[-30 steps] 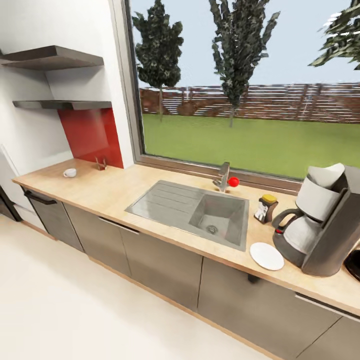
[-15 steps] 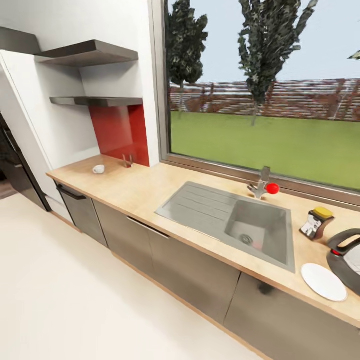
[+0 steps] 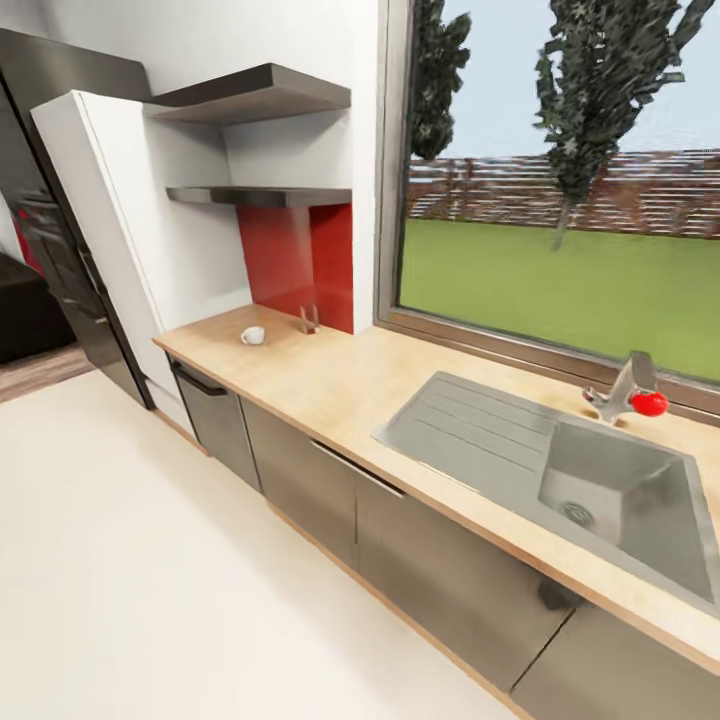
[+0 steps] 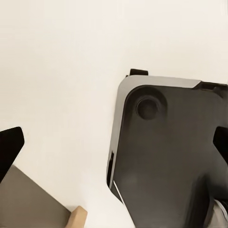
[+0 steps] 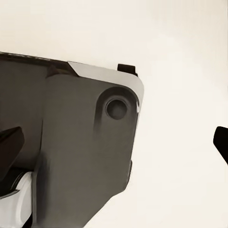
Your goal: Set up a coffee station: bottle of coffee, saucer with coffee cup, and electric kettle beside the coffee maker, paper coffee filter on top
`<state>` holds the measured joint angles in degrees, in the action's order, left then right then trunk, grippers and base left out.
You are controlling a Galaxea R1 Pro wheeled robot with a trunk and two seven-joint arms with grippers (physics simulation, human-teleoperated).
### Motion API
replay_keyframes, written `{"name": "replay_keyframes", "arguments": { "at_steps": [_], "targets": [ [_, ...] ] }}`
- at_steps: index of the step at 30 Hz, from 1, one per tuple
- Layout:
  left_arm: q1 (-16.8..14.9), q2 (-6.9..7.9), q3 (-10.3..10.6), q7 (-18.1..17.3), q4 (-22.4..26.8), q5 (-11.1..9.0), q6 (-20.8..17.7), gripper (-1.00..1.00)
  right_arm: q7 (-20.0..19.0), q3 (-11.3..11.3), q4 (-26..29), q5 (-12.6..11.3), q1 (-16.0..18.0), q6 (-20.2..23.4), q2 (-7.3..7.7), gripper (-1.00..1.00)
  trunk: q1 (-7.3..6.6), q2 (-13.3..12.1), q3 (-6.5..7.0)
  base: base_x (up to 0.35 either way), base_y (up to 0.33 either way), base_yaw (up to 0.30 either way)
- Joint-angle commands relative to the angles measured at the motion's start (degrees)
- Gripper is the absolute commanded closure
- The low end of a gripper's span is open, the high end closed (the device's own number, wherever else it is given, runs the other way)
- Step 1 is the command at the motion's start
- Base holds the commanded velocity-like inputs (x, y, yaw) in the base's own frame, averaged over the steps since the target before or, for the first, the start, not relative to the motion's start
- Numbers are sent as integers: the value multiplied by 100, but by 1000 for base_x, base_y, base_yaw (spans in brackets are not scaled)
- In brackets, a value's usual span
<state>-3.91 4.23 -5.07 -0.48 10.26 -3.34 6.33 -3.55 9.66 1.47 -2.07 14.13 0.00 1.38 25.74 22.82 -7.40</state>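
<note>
The coffee cup [image 3: 253, 335] sits at centre left of the head view, small and white, on the far end of the worktop [image 3: 350, 385], close to the red wall panel [image 3: 297, 262] and under two dark shelves [image 3: 262, 196]. The steel sink [image 3: 560, 470] (with a red-knobbed tap behind it) lies at right. Each wrist view looks down at the pale floor [image 4: 61, 66] and the robot's dark base [image 5: 80, 142]: the left tool [image 4: 114, 152] and right tool [image 5: 116, 145] show fingertips spread wide apart, holding nothing, well away from the cup.
</note>
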Motion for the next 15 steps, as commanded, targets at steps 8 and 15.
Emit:
{"name": "replay_keyframes", "arguments": {
  "at_steps": [8, 15],
  "targets": [
    [-5, -7, -11, -5, -7, -35, 18, -100, -14, 36, 2, -22, 3, 0, 3, -100, 5, 10, -61, 235, 270, 220],
    [-5, -10, -11, -5, -6, -35, 21, -100, -14, 36, 2, -22, 5, 0, 3, -100, 5, 10, -105, 235, 270, 220]
  ]
}}
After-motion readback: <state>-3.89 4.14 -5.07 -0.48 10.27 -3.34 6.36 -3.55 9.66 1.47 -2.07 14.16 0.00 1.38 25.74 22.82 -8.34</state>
